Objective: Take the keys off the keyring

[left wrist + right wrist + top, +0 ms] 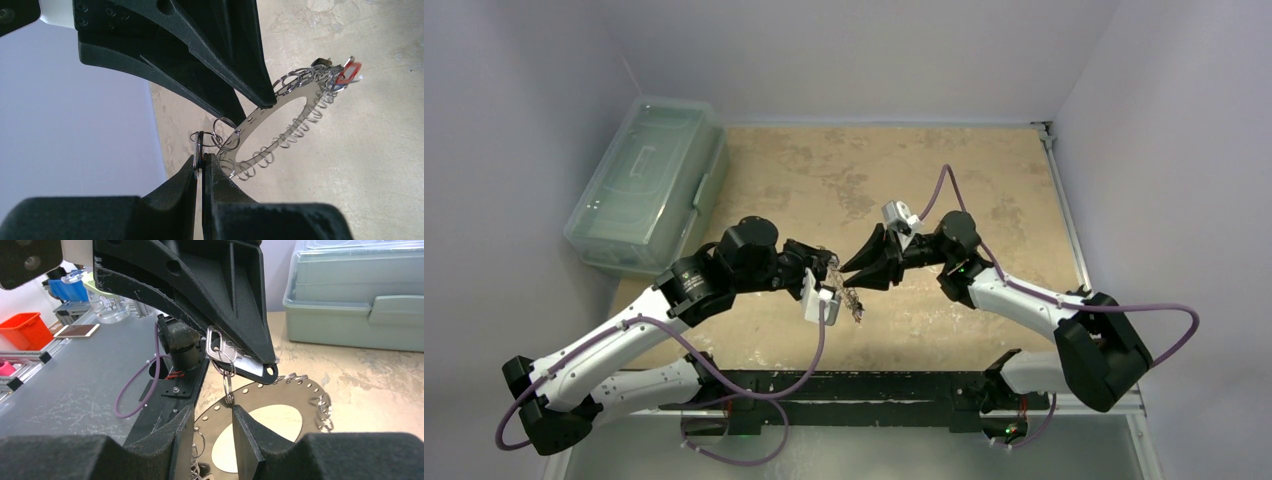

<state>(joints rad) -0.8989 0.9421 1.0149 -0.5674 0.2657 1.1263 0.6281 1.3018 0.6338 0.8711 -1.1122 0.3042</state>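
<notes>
Left wrist view: the left gripper (201,159) is clenched on a key (198,145), the keyring (260,120) dangling from it above the table (380,165), near centre; right gripper (212,412) jaws parted, straddling its rim

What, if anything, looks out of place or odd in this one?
Nothing is spilled or broken. The one oddity: the keyring hangs tilted in mid-air from a single key pinched in the left claw. The right claw stands open astride its rim.
</notes>
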